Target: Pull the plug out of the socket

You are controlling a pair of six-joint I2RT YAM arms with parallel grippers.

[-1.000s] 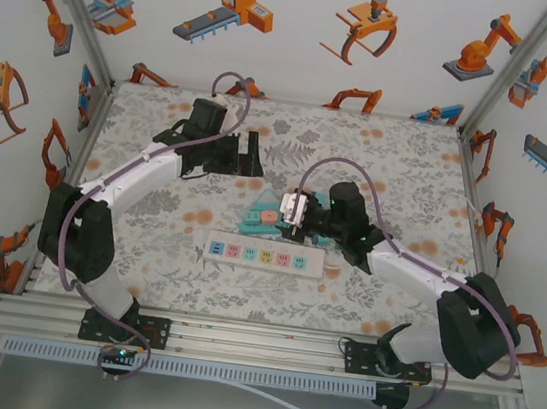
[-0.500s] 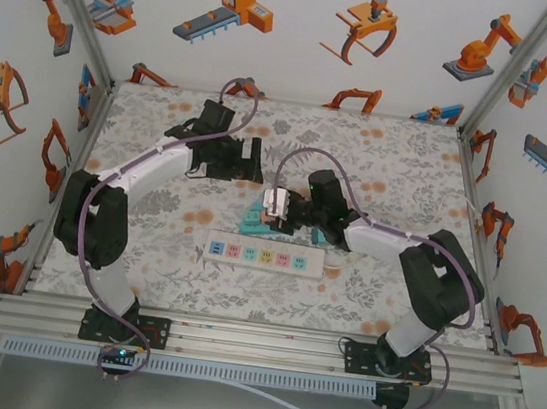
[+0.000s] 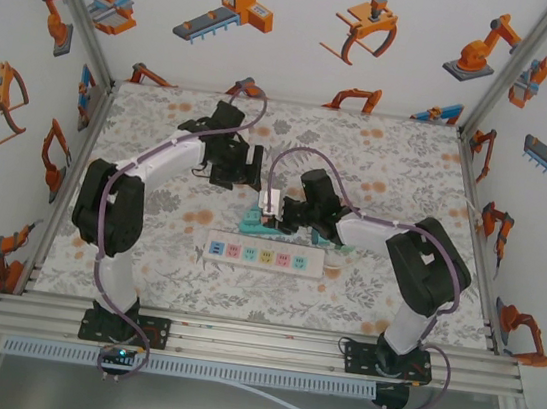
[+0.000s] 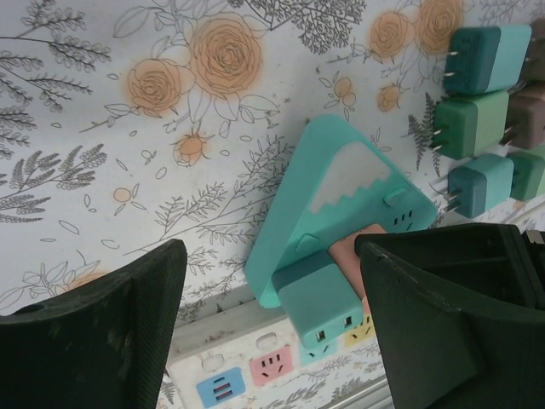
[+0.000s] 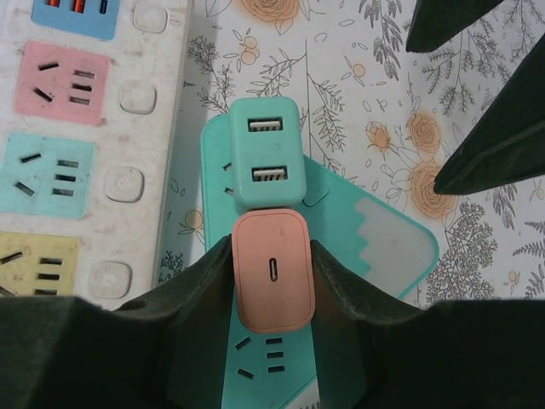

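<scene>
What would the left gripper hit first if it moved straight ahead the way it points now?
Most likely the teal plug on the mountain-shaped socket, which sits ahead between the left gripper's open jaws, beside the pink plug. Depth is unclear.

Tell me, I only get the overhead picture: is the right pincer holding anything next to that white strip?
Observer: Yes. Its wrist camera shows the right pincer closed on a pink plug.
Operator: What is the plug stuck in?
Observer: A teal socket block shaped like a snow-capped mountain.
Operator: And the other arm?
Observer: The left pincer hangs over that block, jaws apart, holding nothing.
</scene>
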